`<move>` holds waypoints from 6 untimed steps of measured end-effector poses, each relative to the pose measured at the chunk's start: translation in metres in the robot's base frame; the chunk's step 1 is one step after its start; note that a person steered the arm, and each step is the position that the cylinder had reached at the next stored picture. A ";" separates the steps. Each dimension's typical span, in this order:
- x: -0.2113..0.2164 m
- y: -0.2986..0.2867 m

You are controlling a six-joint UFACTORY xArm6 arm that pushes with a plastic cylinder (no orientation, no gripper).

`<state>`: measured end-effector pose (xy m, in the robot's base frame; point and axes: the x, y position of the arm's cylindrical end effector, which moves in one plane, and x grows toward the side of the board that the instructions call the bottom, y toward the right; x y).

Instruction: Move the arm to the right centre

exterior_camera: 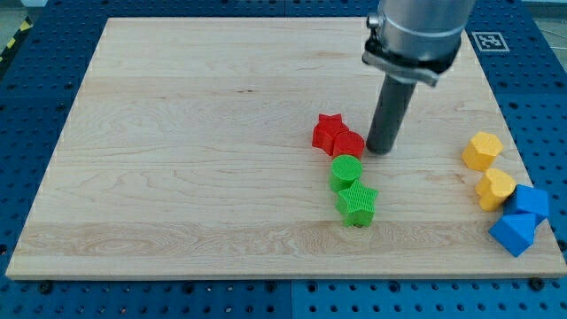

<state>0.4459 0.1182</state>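
My tip (pixel 379 150) rests on the wooden board (pixel 177 133), right of centre. It stands just to the right of a red round block (pixel 349 144), close to touching it. A red star block (pixel 329 130) sits against that block's left. Below them lie a green round block (pixel 345 172) and a green star block (pixel 357 203), packed in a short column. At the view's right edge are two yellow blocks (pixel 482 151) (pixel 494 188) and two blue blocks (pixel 531 202) (pixel 513 233).
The board lies on a blue perforated table (pixel 35 106). The arm's grey body (pixel 416 35) hangs over the board's top right. A black-and-white marker (pixel 489 41) sits beyond the top right corner.
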 end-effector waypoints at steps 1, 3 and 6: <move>-0.059 0.000; -0.097 0.076; -0.024 0.199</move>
